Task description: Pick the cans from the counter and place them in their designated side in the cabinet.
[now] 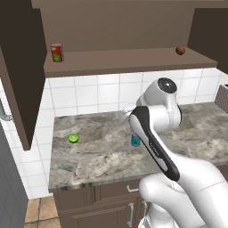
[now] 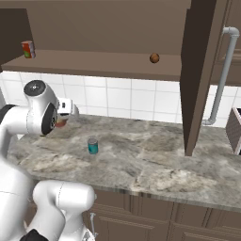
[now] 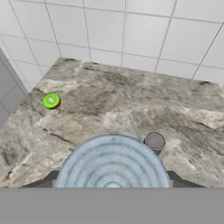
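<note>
My gripper (image 3: 113,184) is shut on a can (image 3: 113,164) whose ringed grey top looms large in the hand view. From the right base view, a red sliver of this banded can (image 2: 60,124) peeks out under the hand, held above the counter (image 2: 155,160). The teal-blue can (image 1: 135,141) (image 2: 92,146) (image 3: 154,142) stands upright on the counter (image 1: 98,156) just beyond and below the hand. The cabinet's long brown shelf (image 1: 124,60) (image 2: 94,63) runs above the tiled wall. In the left base view the arm hides the gripper.
A taller red can (image 1: 56,52) (image 2: 28,49) and a brown ball (image 1: 180,50) (image 2: 154,58) sit on the shelf. A lime half (image 1: 73,138) (image 3: 51,101) lies at the counter's left. Open cabinet doors (image 1: 20,67) (image 2: 200,70) jut out. A grey handle (image 2: 221,70) runs down the right door.
</note>
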Available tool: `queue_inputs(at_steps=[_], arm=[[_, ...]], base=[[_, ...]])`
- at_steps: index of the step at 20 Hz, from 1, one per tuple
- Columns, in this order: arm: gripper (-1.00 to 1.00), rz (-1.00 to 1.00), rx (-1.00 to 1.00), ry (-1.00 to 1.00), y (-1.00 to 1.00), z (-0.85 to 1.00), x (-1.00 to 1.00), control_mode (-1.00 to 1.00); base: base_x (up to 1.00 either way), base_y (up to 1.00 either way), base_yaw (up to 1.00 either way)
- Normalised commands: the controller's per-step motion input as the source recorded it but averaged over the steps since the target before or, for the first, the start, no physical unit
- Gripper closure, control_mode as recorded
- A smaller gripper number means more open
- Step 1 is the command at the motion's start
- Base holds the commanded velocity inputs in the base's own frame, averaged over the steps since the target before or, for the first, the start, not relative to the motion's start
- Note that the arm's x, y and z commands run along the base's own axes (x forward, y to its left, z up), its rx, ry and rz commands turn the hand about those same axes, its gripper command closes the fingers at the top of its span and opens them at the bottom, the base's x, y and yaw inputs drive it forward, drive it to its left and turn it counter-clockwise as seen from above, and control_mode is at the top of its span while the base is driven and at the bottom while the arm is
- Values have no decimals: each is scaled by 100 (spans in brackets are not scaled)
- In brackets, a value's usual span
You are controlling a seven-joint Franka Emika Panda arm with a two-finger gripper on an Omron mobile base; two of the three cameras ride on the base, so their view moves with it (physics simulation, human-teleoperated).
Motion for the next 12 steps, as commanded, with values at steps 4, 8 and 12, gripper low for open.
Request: queue_inputs(at_steps=[4,8,12], arm=[[100,2,0,4,8,34,-7,-100],[100,2,0,2,9,32,-1,-100],[100,2,0,0,6,31,0,-100]], base=[[0,0,0],[0,0,0],[0,0,0]])
